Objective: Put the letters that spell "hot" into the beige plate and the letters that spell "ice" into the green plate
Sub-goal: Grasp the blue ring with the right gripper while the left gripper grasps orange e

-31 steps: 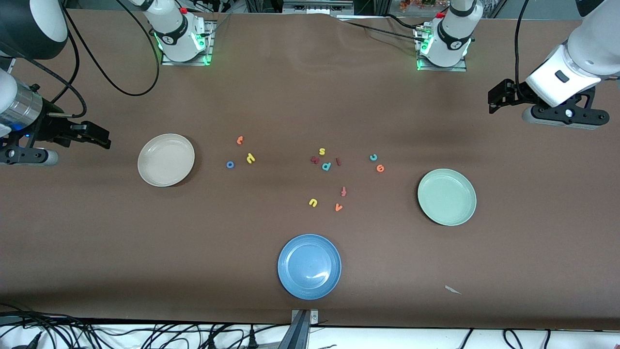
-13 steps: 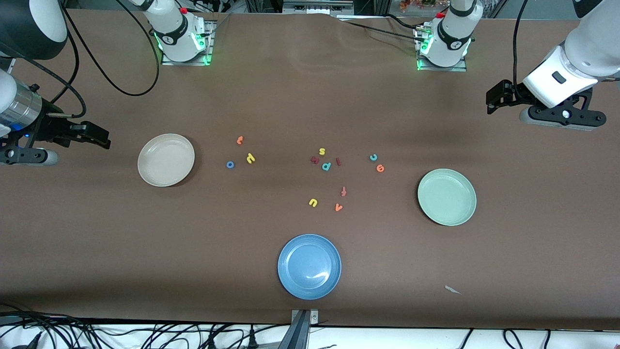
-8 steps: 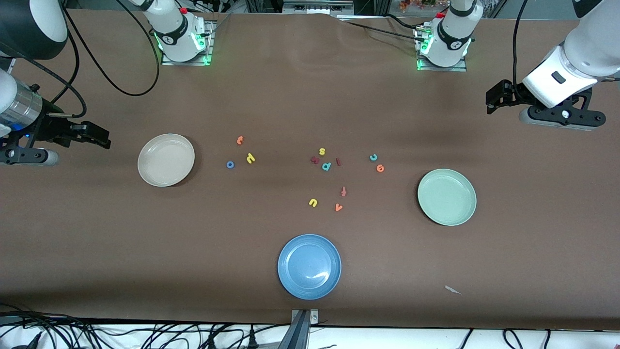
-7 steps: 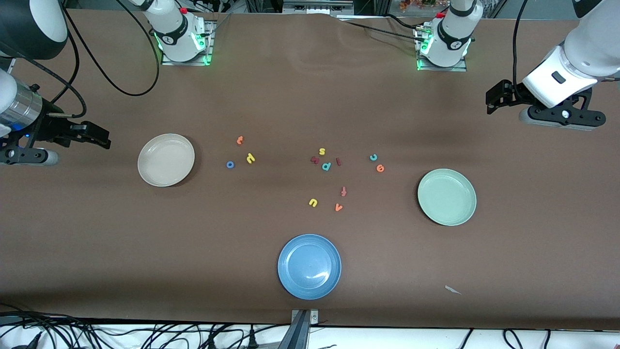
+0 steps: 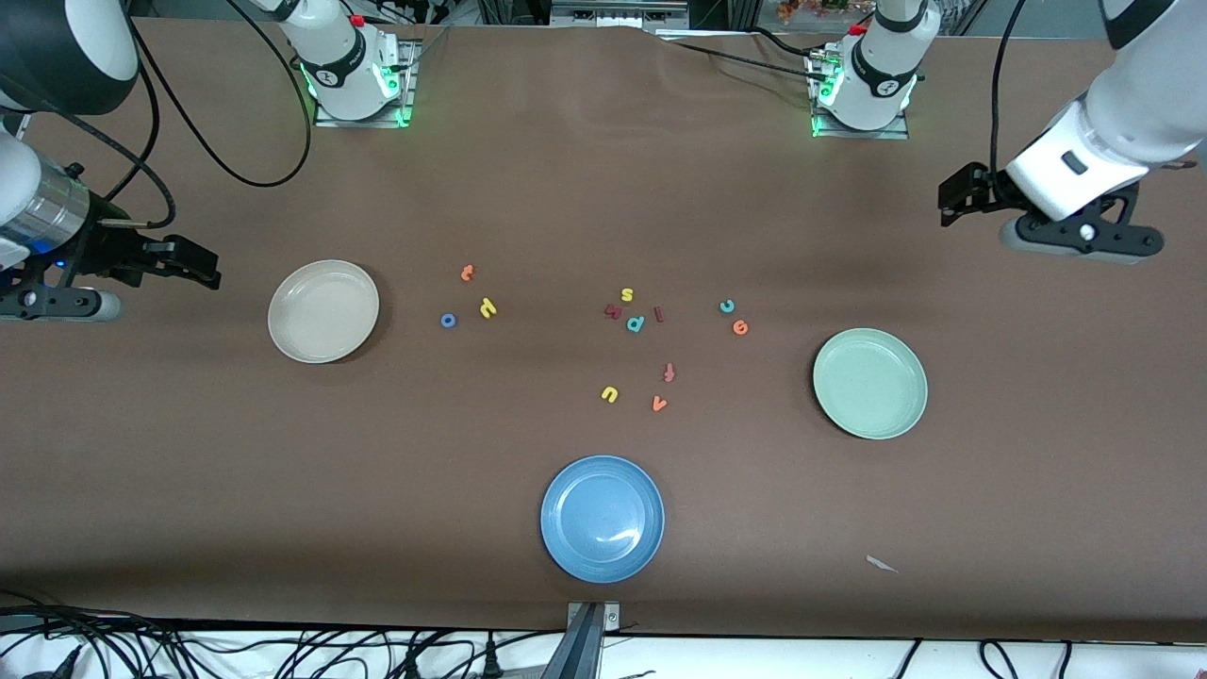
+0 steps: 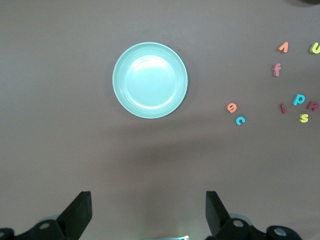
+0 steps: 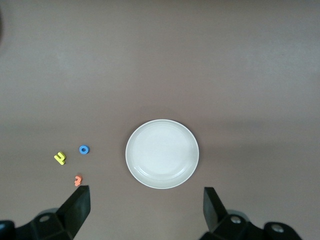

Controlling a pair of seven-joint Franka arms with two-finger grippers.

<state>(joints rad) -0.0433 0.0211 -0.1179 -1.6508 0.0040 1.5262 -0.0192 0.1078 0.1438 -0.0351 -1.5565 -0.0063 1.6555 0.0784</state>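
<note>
The beige plate [image 5: 323,311] [image 7: 162,154] lies empty toward the right arm's end. Beside it lie the orange t [image 5: 467,273] [image 7: 77,180], yellow h [image 5: 487,307] [image 7: 60,158] and blue o [image 5: 448,320] [image 7: 84,149]. The green plate [image 5: 869,384] [image 6: 150,80] lies empty toward the left arm's end. The teal c [image 5: 727,306] [image 6: 240,120], orange e [image 5: 740,327] [image 6: 231,107] and dark red i [image 5: 659,314] [image 6: 283,108] lie on the cloth mid-table. My right gripper [image 5: 200,267] [image 7: 145,207] hangs open by the table's end, my left gripper [image 5: 954,196] [image 6: 148,210] open at the other end; both hold nothing.
A blue plate [image 5: 602,519] sits nearest the front camera. Spare letters lie mid-table: yellow s [image 5: 627,294], teal p [image 5: 636,323], a dark red letter [image 5: 613,310], f [image 5: 669,372], yellow u [image 5: 609,394], orange v [image 5: 659,404]. A paper scrap [image 5: 881,564] lies near the front edge.
The left gripper has drifted slightly toward the middle of the table. The right gripper has shifted very slightly. Plates and letters have not moved.
</note>
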